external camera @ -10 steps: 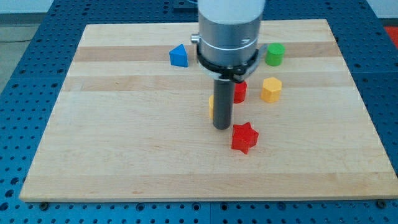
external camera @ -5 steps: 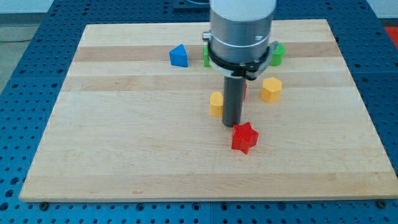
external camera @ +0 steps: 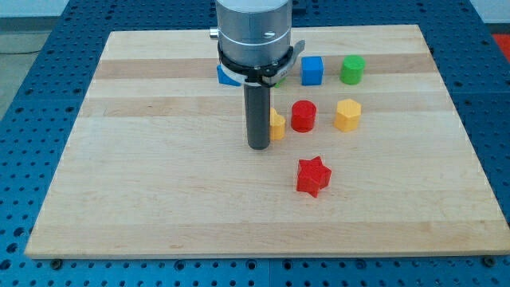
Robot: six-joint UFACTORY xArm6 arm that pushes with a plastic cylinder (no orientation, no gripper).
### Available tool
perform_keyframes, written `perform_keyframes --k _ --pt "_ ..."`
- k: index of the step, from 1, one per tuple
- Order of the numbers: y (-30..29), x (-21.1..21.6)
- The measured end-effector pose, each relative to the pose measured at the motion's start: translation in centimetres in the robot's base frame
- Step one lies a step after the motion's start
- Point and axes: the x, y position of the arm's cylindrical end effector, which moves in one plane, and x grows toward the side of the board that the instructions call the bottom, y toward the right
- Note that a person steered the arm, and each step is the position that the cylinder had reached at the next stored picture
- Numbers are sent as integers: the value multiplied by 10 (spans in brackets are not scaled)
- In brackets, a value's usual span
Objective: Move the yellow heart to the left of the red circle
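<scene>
The yellow heart (external camera: 277, 125) lies near the board's middle, just left of the red circle (external camera: 303, 115), with a small gap between them. My tip (external camera: 259, 147) rests on the board at the heart's left side, touching or nearly touching it; the rod hides the heart's left part.
A red star (external camera: 312, 176) lies below and right of the heart. A yellow hexagon (external camera: 347, 114) sits right of the red circle. A blue cube (external camera: 311, 70) and a green block (external camera: 352, 69) lie near the top. A blue block (external camera: 226, 76) is partly hidden behind the arm.
My tip has moved from the heart's right side round to its left side. The arm has shifted to the view's left, uncovering the red circle and blue cube. The heart has moved a little toward the back and turned.
</scene>
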Motion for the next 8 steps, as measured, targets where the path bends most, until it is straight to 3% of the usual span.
perform_keyframes --k 8 --pt "38 1"
